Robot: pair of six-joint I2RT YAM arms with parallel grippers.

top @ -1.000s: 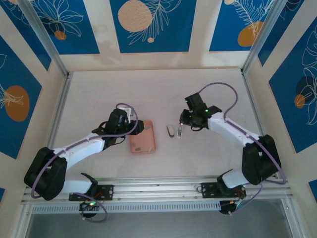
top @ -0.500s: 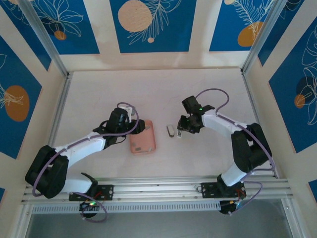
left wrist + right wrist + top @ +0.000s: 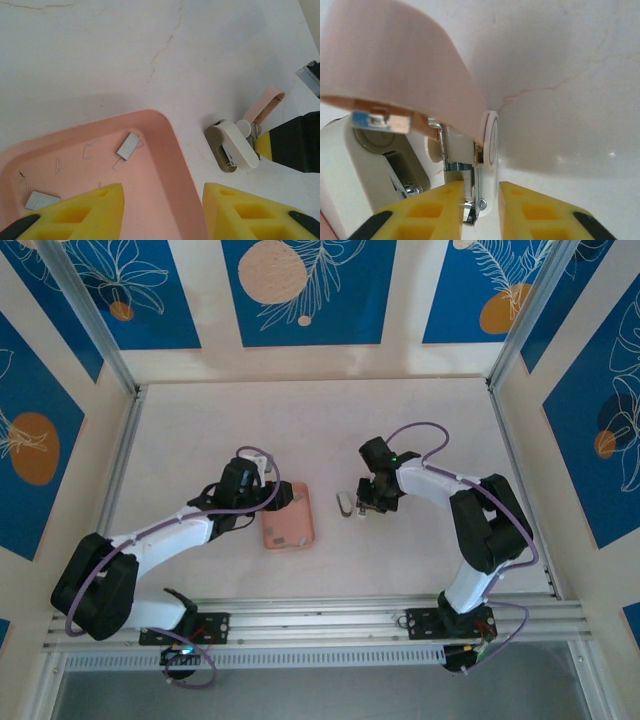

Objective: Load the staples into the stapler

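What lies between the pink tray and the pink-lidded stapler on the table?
A second stapler: a closed white one sits between the pink tray and the pink-lidded stapler, seen in the left wrist view.

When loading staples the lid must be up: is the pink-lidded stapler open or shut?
Open. The stapler has its pink lid swung up, baring the metal channel.

1. 2 staplers: one closed, the other a white base with its pink top flipped up.
2. 1 pink tray.
3. About 4 staple strips in the tray, far as I can see.
4. Maybe 5 loose staples scattered in there too, too thin to count for sure.
5. 2 robot arms: left arm and right arm.
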